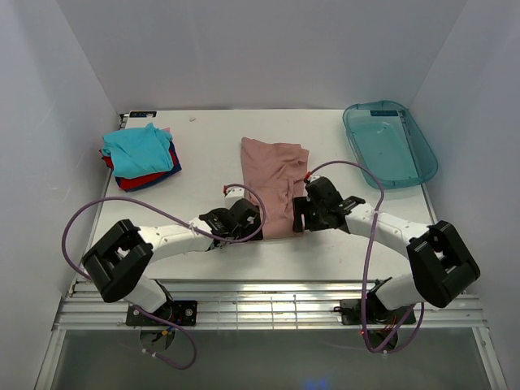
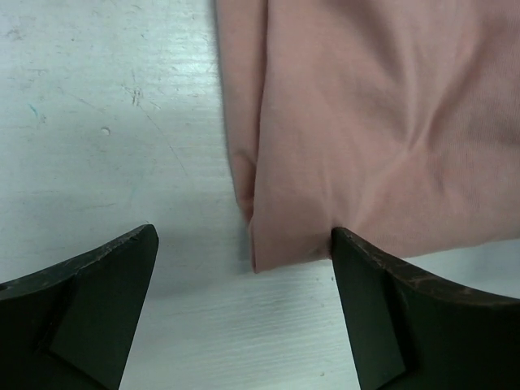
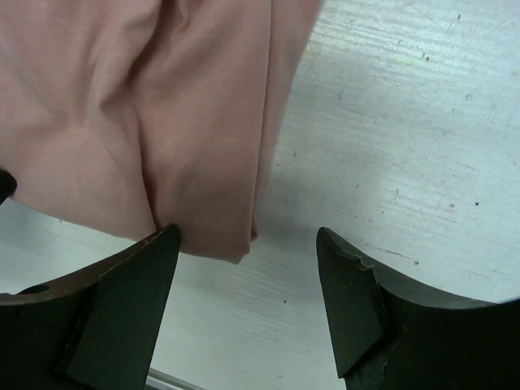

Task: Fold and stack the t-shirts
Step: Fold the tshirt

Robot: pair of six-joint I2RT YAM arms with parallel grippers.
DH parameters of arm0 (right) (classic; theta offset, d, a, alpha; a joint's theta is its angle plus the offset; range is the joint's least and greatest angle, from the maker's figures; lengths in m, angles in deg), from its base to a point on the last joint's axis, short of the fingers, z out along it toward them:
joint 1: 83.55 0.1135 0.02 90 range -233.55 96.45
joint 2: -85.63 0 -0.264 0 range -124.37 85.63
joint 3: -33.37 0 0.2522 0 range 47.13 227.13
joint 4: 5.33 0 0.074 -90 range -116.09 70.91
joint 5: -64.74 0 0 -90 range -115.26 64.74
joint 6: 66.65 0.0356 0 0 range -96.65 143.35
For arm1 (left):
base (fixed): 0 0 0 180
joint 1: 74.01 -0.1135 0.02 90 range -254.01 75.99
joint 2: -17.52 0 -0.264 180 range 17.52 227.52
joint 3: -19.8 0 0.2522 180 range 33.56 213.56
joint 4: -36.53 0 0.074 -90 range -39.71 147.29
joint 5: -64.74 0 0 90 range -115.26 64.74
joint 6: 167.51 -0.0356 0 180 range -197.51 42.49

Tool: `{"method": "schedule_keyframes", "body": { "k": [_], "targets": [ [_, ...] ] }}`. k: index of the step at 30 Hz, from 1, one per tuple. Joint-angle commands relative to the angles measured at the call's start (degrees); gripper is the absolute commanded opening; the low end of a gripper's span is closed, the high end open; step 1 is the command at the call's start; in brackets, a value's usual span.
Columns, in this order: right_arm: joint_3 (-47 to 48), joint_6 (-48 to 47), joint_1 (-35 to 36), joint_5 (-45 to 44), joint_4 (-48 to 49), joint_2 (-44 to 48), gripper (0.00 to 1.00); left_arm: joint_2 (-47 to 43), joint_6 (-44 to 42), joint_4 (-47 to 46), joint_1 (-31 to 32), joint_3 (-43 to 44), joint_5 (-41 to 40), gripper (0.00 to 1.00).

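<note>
Two end effectors are down at the near hem of the dusty-pink t-shirt [image 1: 276,172], one at each corner. That shirt lies in the middle of the table [image 1: 203,146] as a long narrow strip, running away from the arms with its sides folded in and soft creases across the top.

On the left side, the left end effector [image 1: 249,218] is spread wide, nothing gripped. Through its own wrist camera the near-left corner of the pink cloth [image 2: 366,122] sits in the gap. One finger [image 2: 97,301] stands over bare table, well off the fabric. The other finger's tip is right at the hem, though I cannot tell whether it touches.

Over on the right, the right end effector [image 1: 302,213] is also wide open and holding nothing. In its wrist camera the near-right corner of the shirt [image 3: 122,97] hangs into the gap. One finger [image 3: 122,309] is tucked against the hem and the other stands over scuffed white table.

At the far left there is the stack. A teal t-shirt [image 1: 138,146] lies on top, a red t-shirt [image 1: 136,181] shows under it, and a dark-blue t-shirt [image 1: 170,170] peeks out at the right edge. That pile sits well apart from the pink one. At the far right corner the translucent blue-green tray [image 1: 422,150] sits at an angle.
</note>
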Motion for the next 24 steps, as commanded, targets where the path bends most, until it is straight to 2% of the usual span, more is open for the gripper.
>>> {"method": "schedule_keyframes", "body": {
  "k": [1,8,19,24],
  "targets": [
    [-0.72,1.81,0.23,-0.45,3.61,2.66,0.74,-2.24,0.7,-3.99,-2.09,-0.92,1.92,0.98],
    [-3.35,4.0,0.23,1.57,5.99,3.27,0.74,-5.14,1.22,-9.7,-2.97,-5.31,3.76,0.98],
    [-8.36,6.2,0.76,2.36,10.11,0.55,0.74,-0.66,5.44,-16.55,-3.06,-9.36,10.18,0.98],
    [-9.16,7.61,1.28,3.68,13.11,-0.85,0.73,0.4,5.26,-16.48,-3.06,-9.19,10.71,0.93]
  ]
}}
